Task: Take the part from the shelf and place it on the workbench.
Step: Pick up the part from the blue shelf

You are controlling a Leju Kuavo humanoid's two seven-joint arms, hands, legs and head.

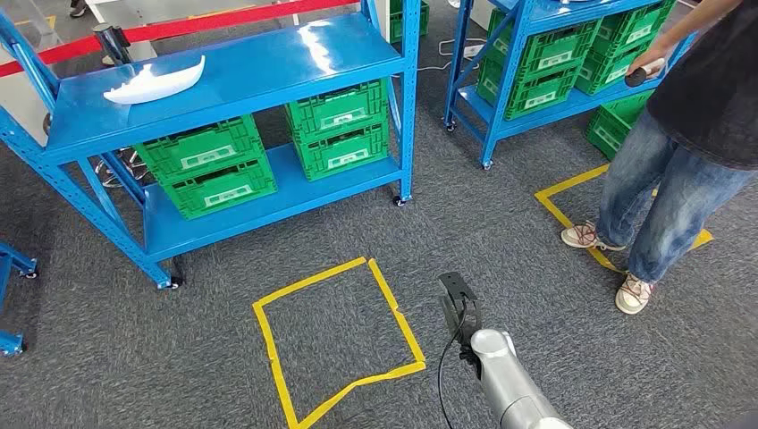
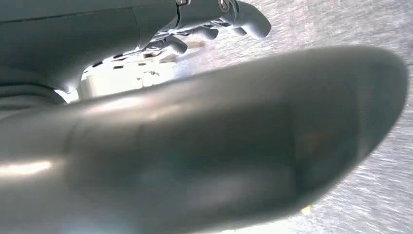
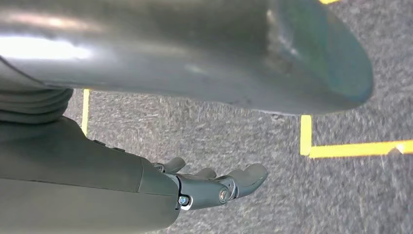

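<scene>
White part (image 1: 154,82) lies flat on the top deck of the blue shelf (image 1: 268,63), toward its left end and nearer the back edge, nothing touching it. It's a curved, wing-like shell, long axis roughly along the deck.

Lower deck of the same shelf: two stacks of green crates (image 1: 214,165), two high each, one at the left-centre and one at the right end. Red barrier tape (image 1: 223,21) runs behind the shelf.

Second blue shelf (image 1: 501,116) at top right, loaded with more green crates (image 1: 545,63).

Person (image 1: 688,134) in jeans and sneakers stands at the right, just beside that second shelf, holding a dark object in one hand.

Grey carpet floor with a yellow tape square (image 1: 335,344) in front of the first shelf; another tape outline under the person's feet.

Right arm (image 1: 505,375) enters from the bottom edge, hanging beside the tape square.

Right hand (image 3: 214,185): fingers loosely extended, apart, holding nothing, floor beyond it.

Left hand (image 2: 214,22): fingers slightly curled, nothing between them, carpet beyond.
</scene>
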